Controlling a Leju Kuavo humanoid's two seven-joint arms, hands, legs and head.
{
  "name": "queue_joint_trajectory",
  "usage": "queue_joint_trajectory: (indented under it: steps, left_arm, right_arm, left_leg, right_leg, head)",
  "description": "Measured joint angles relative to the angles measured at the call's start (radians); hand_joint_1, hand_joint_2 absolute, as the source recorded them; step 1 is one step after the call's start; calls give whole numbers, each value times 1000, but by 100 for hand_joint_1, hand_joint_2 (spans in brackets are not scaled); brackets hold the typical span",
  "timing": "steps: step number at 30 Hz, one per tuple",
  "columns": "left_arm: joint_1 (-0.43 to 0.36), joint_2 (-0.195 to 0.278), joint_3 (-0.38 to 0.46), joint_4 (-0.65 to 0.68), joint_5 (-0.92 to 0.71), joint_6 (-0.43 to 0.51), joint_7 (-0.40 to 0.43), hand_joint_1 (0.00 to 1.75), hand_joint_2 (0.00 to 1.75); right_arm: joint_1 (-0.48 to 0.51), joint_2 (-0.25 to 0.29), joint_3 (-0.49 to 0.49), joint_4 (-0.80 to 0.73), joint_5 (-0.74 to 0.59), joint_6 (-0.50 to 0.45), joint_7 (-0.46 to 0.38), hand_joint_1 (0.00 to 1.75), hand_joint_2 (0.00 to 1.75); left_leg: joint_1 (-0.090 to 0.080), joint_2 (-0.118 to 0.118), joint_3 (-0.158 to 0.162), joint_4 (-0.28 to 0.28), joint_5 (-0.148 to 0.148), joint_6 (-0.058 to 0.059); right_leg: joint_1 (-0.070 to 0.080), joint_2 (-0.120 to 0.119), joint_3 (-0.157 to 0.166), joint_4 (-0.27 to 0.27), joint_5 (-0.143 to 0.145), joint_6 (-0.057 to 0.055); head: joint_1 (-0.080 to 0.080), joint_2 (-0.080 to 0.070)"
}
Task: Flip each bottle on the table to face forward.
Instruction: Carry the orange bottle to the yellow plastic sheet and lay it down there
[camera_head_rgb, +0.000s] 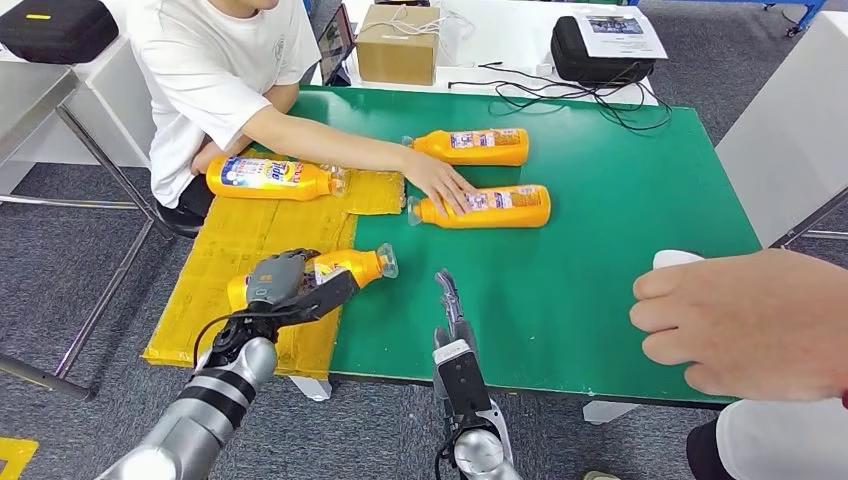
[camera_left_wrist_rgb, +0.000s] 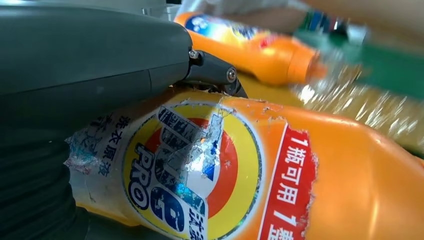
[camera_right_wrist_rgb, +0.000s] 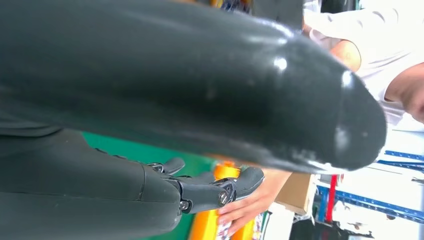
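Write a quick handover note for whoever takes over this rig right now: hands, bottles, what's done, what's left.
Left hand grips the nearest orange plastic detergent bottle on the yellow cardboard sheet.
Right hand open over the green table, holding nothing.
A person's hand rests on the middle orange bottle; two more orange bottles lie at the far side and on the cardboard's far end.
Done: unclear which bottles already face forward.
Left: finish the gripped bottle, then check the others.

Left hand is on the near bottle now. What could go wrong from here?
The left hand grips the orange plastic bottle lying at the edge of the yellow cardboard sheet; it might roll off when turned. Its torn label could tear further. A person's hand rests on another orange bottle, so reaching there risks contact.
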Motion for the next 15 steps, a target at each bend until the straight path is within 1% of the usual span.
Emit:
queue_joint_trajectory:
  steps: [3, 4, 8, 11, 13, 15]
  left_arm:
    - [-75, 1, -6, 94, -17, -78, 18, 21, 175]
    - [-92, 2, -8, 118, -18, -92, 22, 0, 175]
    - [-148, 4, -13, 204, -28, -134, 56, 0, 175]
    - [-177, 7, -15, 245, -36, -158, 66, 0, 175]
    - [-196, 10, -16, 265, -31, -188, 58, 0, 175]
    - [-215, 16, -15, 279, 2, -229, 24, 0, 175]
  right_arm:
    - [-7, 3, -1, 20, -21, 13, -9, 0, 0]
    - [-8, 4, -1, 26, -26, 15, -12, 0, 0]
    - [-14, 6, -1, 47, -42, 22, -17, 0, 0]
    - [-17, 8, 0, 57, -49, 25, -18, 0, 0]
    - [-19, 8, 0, 63, -54, 25, -18, 0, 0]
    - [-21, 9, 0, 70, -62, 27, -22, 0, 0]
  left_leg:
    - [0, -1, 1, 0, 0, 0]
    - [0, -2, 1, 0, 0, 0]
    - [0, -2, 2, 0, 0, 0]
    - [0, -2, 2, 0, 0, -1]
    - [0, -2, 2, 0, 1, -1]
    - [0, -2, 2, 0, 1, -1]
  right_leg:
    - [0, 0, 1, 0, 0, 0]
    - [0, 0, 2, 0, 0, 0]
    - [0, 0, 2, 0, 0, 0]
    - [0, 0, 1, 1, 0, 0]
    - [0, 0, 2, 1, 0, 0]
    - [0, 0, 2, 1, 0, 0]
  head:
    - [0, 0]
    - [0, 0]
    - [0, 0]
    - [0, 0]
    - [0, 0]
    - [0, 0]
